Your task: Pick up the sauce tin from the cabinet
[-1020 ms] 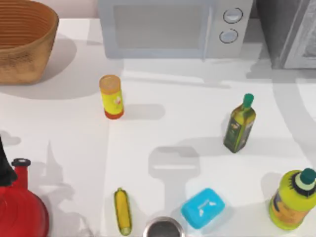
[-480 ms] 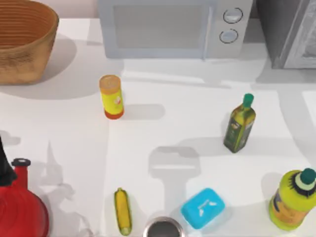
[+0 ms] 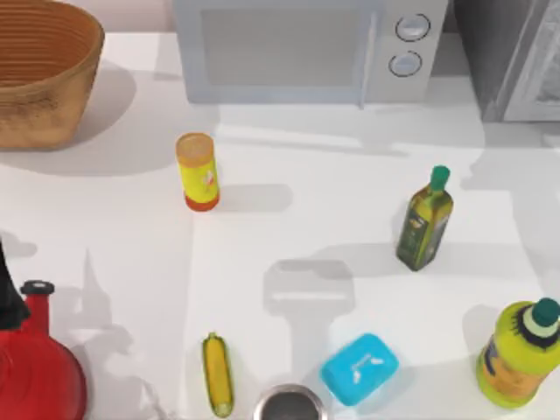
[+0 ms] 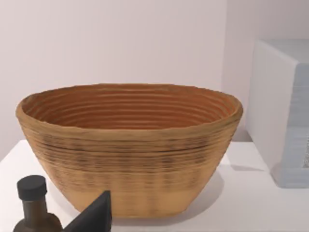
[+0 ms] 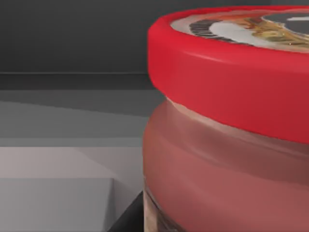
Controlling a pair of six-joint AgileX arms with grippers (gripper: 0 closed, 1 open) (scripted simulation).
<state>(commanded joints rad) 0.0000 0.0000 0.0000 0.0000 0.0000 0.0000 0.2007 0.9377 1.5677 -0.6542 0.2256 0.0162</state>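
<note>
The sauce tin (image 5: 227, 159) looms very close in the right wrist view, with a bright red rim, a multicoloured printed top and a reddish side. It stands inside the cabinet (image 5: 63, 96), whose dark grey walls and paler floor lie behind it. From above, the cabinet (image 3: 516, 61) sits at the table's back right corner, next to the microwave. A dark edge of my right gripper (image 5: 126, 221) shows right beside the tin's base. My left gripper (image 4: 94, 216) stays parked at the left, facing a wicker basket.
The white microwave (image 3: 302, 48) stands at the back centre and the wicker basket (image 3: 39, 74) at the back left. A yellow canister (image 3: 198, 171), green oil bottle (image 3: 424, 219), yellow-green bottle (image 3: 518, 354), blue box (image 3: 359, 367), corn cob (image 3: 217, 374) and red kettle (image 3: 35, 376) are spread over the table.
The grey arm shadow on the right side of the table has shrunk back toward the cabinet. Nothing on the table has moved.
</note>
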